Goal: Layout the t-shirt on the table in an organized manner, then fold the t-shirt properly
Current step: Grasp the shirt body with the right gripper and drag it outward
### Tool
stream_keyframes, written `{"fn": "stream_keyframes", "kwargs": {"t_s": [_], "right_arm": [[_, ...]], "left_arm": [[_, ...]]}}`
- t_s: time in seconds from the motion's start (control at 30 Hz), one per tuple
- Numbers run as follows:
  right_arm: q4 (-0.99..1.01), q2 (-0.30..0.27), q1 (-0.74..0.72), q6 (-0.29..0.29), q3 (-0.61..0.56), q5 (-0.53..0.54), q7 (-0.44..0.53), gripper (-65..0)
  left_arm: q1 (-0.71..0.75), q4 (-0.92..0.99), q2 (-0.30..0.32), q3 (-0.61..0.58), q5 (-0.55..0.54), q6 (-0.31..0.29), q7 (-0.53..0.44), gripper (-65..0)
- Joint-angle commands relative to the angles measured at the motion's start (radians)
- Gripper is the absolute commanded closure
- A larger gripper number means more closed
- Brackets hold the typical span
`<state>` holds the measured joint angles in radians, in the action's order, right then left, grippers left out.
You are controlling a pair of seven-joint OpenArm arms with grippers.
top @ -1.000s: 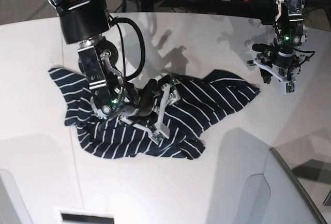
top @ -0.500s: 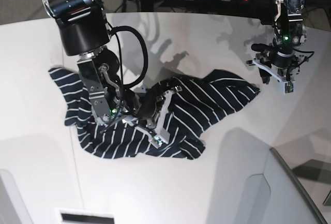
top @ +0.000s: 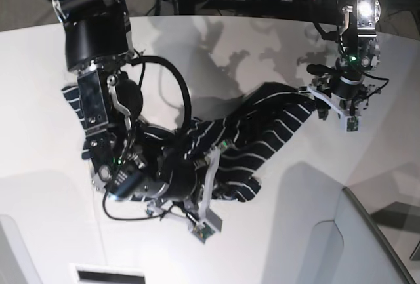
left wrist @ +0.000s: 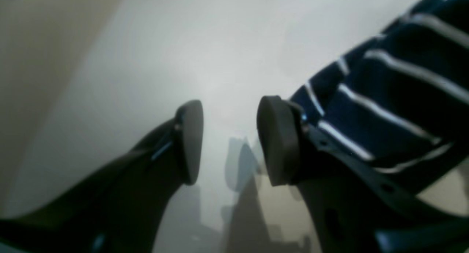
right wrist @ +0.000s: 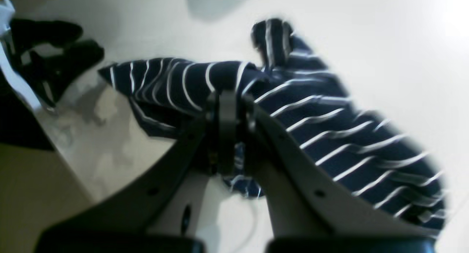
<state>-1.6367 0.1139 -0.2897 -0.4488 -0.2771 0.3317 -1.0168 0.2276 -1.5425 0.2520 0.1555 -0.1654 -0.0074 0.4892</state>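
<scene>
Right tool (right wrist: 227, 132) clamped on t-shirt (right wrist: 329, 110), lifting bunched fabric to spread it on surface (top: 262, 48); left tool (left wrist: 229, 141) parted, empty beside hem.

Right arm, at scene left in the base view: descends from the far left, forearm steeply inclined, wrist bent toward the near centre. Right gripper (top: 209, 192) raised above the surface, jaws pressed together on a fold of the t-shirt (right wrist: 329, 110), as the right wrist view confirms. Left arm, at scene right: hangs nearly vertical from the far right. Left gripper (top: 333, 103) points down and toward scene left, jaws parted with a clear gap and nothing between the pads (left wrist: 282, 143).
</scene>
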Motion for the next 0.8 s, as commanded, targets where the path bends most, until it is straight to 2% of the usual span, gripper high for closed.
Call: {"fn": "stream_keyframes", "kwargs": {"t_s": [0.0,0.1,0.23,0.33,0.43,0.53,0.77], "right_arm": [[0.002,0.011,-0.039,-0.002,0.0,0.01,0.029,0.0],[0.04,0.014,-0.072,-0.002,-0.017,0.01,0.099,0.0],[0.109,0.014,-0.093,0.002,-0.178,0.01,0.183,0.0],[0.122,0.014,-0.061,0.003,-0.31,0.01,0.197,0.0],[0.106,0.014,0.001,0.003,-0.373,0.01,0.191,0.0],[0.077,0.011,0.083,0.003,-0.4,0.01,0.189,-0.2],[0.105,0.011,0.185,-0.002,-0.403,0.01,0.189,-0.8]], "left_arm": [[-0.012,-0.022,0.013,0.002,-0.003,0.005,-0.017,-26.7],[-0.014,-0.022,0.01,-0.003,-0.003,0.005,-0.017,-26.7],[-0.012,-0.02,0.014,0.008,-0.003,0.005,-0.017,-26.7],[-0.001,-0.022,0.042,0.036,-0.003,0.005,-0.016,-26.7],[0.0,-0.017,0.048,0.08,-0.003,0.005,-0.016,-26.7],[0.002,-0.016,0.046,0.129,-0.003,0.005,-0.016,-26.7],[-0.007,-0.013,0.039,0.132,-0.01,0.005,-0.016,-26.7]]}}
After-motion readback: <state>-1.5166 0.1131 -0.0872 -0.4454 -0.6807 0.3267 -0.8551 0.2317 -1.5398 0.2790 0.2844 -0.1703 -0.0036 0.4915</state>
